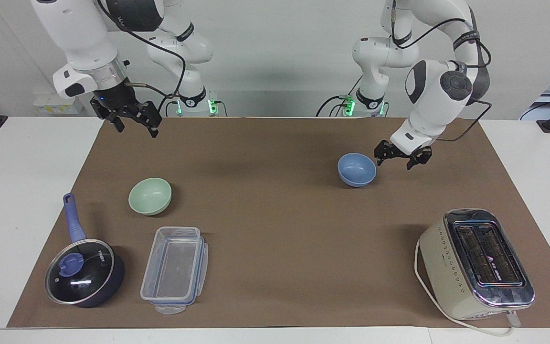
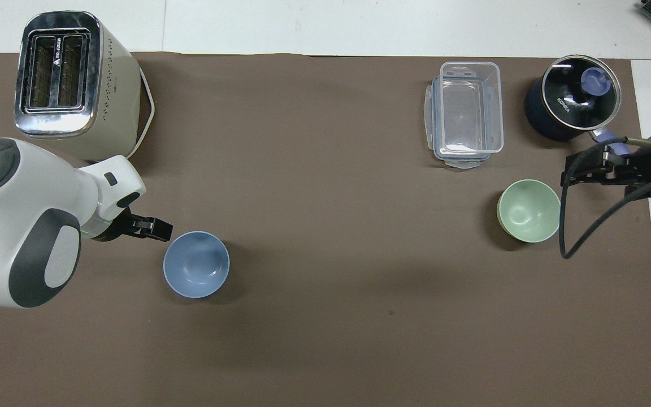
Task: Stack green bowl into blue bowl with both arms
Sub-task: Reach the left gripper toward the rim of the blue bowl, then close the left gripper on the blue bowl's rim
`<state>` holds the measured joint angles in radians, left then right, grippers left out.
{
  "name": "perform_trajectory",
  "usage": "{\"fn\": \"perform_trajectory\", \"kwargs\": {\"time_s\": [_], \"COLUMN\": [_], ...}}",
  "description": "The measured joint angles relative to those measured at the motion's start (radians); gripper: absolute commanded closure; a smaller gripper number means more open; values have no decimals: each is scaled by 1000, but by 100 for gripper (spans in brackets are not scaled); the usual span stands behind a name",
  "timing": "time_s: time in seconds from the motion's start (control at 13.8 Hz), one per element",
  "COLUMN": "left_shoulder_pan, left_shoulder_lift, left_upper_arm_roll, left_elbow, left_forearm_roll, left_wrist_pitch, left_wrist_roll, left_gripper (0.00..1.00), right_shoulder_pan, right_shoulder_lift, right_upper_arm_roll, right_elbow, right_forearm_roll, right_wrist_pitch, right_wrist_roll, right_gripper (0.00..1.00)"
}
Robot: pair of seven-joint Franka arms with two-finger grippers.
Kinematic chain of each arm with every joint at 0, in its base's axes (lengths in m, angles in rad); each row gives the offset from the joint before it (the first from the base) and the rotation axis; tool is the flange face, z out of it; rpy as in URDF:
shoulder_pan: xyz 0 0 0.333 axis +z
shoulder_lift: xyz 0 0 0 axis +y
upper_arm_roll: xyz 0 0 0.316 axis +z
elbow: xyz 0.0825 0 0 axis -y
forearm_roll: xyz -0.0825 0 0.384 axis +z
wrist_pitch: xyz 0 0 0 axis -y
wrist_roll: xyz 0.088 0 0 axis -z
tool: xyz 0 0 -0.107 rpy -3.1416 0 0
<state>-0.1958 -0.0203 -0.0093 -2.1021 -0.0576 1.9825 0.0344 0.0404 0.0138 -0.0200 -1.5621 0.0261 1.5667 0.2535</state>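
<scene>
**Both end effectors released, the two bowls well apart**

My left end effector (image 1: 397,158) hangs low just beside the blue bowl (image 1: 356,169), at the side toward my left arm's end of the counter; its fingers are spread and hold nothing, and in the facing view a sliver of mat shows between them and the rim. My right end effector (image 1: 132,120) is up in the air over the mat's edge near my right base, fingers likewise apart and empty.

The blue bowl stands upright on the brown mat (image 1: 275,224), with bare mat all around it. The green bowl (image 1: 150,196) sits upright toward my right arm's end, well apart from the blue one, and a wide stretch of bare mat lies between them. Farther from me than the green bowl, the clear plastic container (image 1: 174,268) and the dark lidded saucepan (image 1: 84,272) stand side by side; the saucepan's handle points back toward me, ending close to the green bowl. The toaster (image 1: 475,263) occupies the mat's corner at my left arm's end, farther from me than the blue bowl, its cord curling along the mat.

The mat covers most of the white counter (image 1: 17,191), leaving white margins at both ends. A pale wall rises at my bases.
</scene>
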Motion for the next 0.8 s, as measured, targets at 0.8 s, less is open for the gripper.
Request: {"fn": "perform_trajectory", "kwargs": {"time_s": [0.8], "left_shoulder_pan": [-62], "left_shoulder_lift": [-7], "left_upper_arm_roll": [-2], "left_elbow": [-240], "left_forearm_roll": [-84], "left_wrist_pitch": [310], "left_wrist_roll": [-2], "left_gripper": [0], "right_shoulder_pan": [-1], "right_shoulder_lift": [0], "right_upper_arm_roll": [0], "right_elbow": [0], "right_forearm_roll": [0], "right_wrist_pitch": [27], "right_wrist_roll": [0], "right_gripper": [0]}}
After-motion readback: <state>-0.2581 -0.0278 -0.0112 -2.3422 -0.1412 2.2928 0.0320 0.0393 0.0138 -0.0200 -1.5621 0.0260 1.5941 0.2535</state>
